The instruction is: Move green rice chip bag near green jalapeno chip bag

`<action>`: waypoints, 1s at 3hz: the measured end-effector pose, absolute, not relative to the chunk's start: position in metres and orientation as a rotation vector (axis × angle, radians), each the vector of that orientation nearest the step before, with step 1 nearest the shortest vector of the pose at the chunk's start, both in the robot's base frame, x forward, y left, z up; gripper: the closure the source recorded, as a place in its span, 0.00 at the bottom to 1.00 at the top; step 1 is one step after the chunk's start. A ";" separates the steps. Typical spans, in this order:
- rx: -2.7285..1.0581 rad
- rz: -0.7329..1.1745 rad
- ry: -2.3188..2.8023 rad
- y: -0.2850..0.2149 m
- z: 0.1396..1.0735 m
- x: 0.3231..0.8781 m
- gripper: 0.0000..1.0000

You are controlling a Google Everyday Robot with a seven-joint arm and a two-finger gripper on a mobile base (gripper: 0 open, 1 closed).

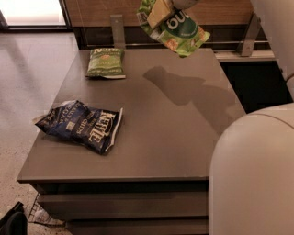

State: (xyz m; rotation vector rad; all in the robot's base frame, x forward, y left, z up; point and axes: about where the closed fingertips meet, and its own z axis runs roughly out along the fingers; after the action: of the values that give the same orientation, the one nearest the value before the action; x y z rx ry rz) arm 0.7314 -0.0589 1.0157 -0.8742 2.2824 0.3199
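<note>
The green rice chip bag hangs in the air above the table's far edge, bright lime-green with a dark green circle. My gripper is shut on its upper left part, at the top of the view. The green jalapeno chip bag lies flat on the far left of the table, to the left of and below the held bag, apart from it. The held bag casts a shadow on the table top.
A dark blue Kettle chip bag lies on the table's near left. The grey table has drawers below its front edge. The robot's white body fills the lower right. A metal rail runs behind the table.
</note>
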 end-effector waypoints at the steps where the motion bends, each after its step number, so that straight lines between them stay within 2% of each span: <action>1: -0.549 0.300 2.401 -0.074 0.969 0.785 1.00; 3: -0.191 0.503 2.316 -0.050 0.928 0.847 1.00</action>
State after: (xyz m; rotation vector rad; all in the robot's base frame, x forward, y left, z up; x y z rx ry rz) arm 0.8471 -0.0505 0.9275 -0.1914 2.3159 0.5032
